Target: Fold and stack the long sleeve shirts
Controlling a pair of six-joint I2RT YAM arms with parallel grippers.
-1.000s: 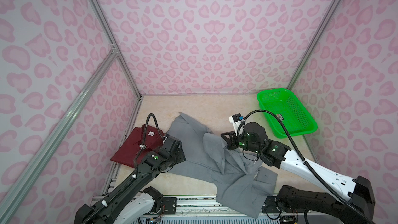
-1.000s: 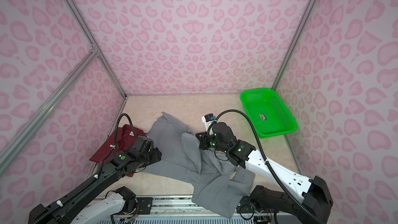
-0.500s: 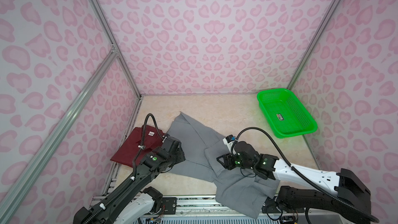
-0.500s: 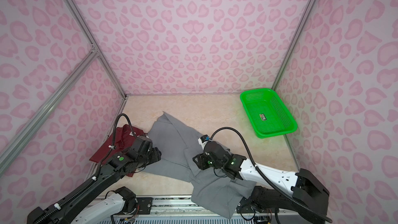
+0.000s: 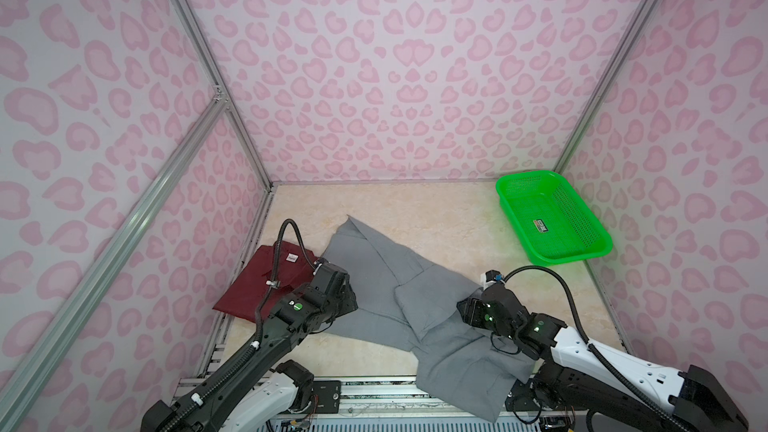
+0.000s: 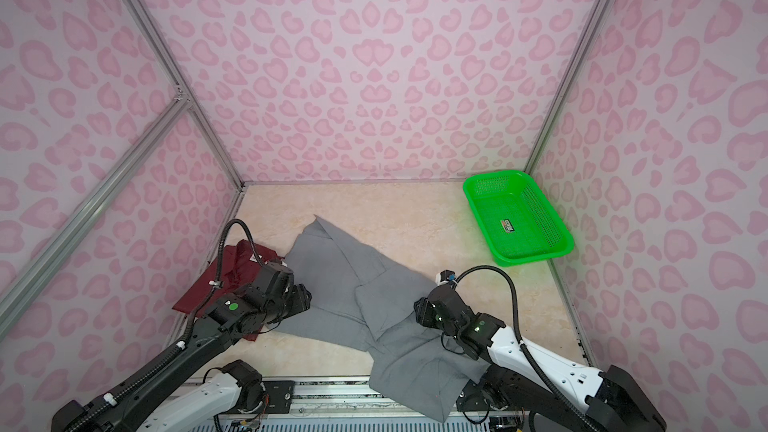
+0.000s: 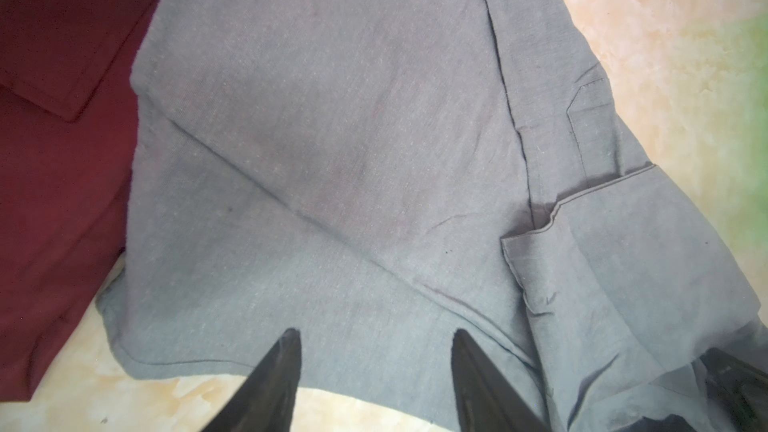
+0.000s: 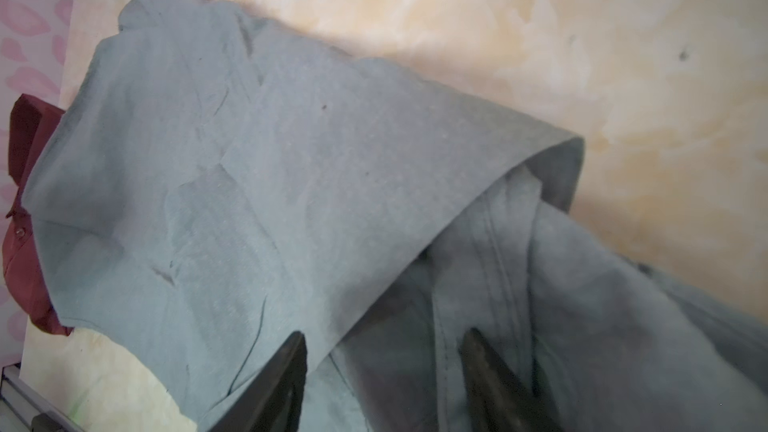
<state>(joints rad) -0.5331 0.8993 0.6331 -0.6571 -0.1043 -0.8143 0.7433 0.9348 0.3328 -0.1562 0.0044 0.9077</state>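
Both parted jaws over grey shirt point(image 7: 332, 160)

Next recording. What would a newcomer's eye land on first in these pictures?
The grey shirt sprawls half-folded across the middle of the table, its near end hanging over the front edge, with the left hand and right hand open just above it. A maroon shirt lies by the left wall, its edge under the grey one. A bright green basket sits at the far right corner.
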